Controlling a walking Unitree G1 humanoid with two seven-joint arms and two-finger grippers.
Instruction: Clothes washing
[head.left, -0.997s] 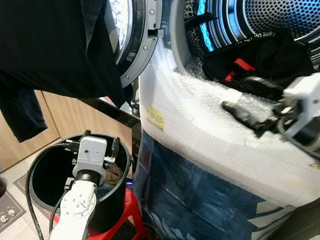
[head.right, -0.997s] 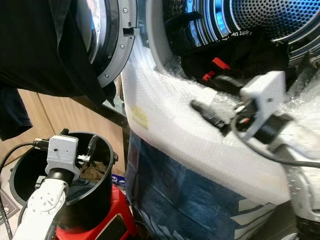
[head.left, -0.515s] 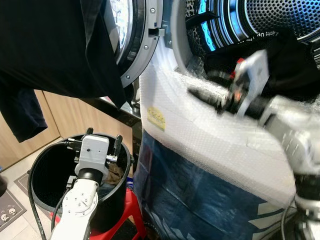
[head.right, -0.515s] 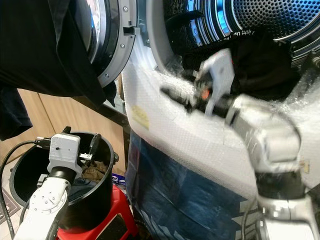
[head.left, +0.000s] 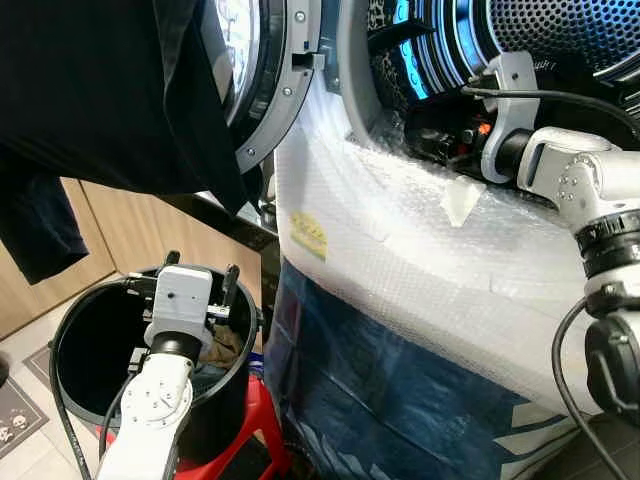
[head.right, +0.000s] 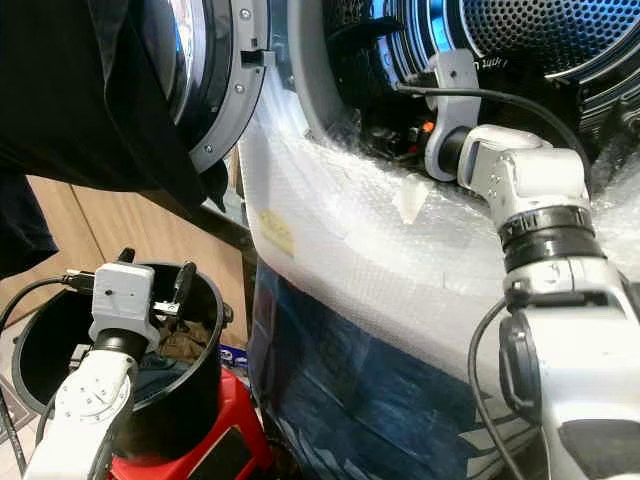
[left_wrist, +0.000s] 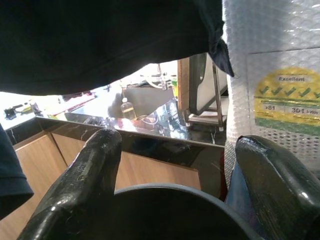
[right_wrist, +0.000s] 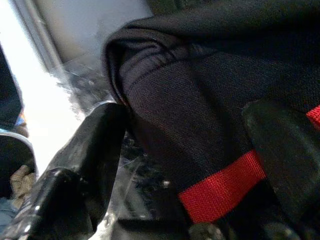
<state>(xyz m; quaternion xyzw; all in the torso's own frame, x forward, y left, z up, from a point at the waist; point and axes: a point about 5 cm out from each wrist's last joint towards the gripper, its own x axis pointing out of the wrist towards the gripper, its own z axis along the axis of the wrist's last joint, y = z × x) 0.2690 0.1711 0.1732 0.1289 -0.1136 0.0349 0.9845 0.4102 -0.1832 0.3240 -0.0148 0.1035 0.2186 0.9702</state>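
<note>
Black cloth with a red stripe, the garment (right_wrist: 210, 130), lies in the washing machine drum's mouth (head.left: 560, 40) at upper right of the head views. The right pincer (head.left: 440, 140) reaches in there, fingers (right_wrist: 85, 155) spread wide on either side of the fabric, not closed on it. At lower left, the left pincer (head.left: 195, 285) hovers open over the black bucket (head.left: 80, 350), holding nothing. Bubble wrap (head.left: 420, 260) covers the machine's front. A dark shirt (head.left: 100, 90) hangs at upper left.
</note>
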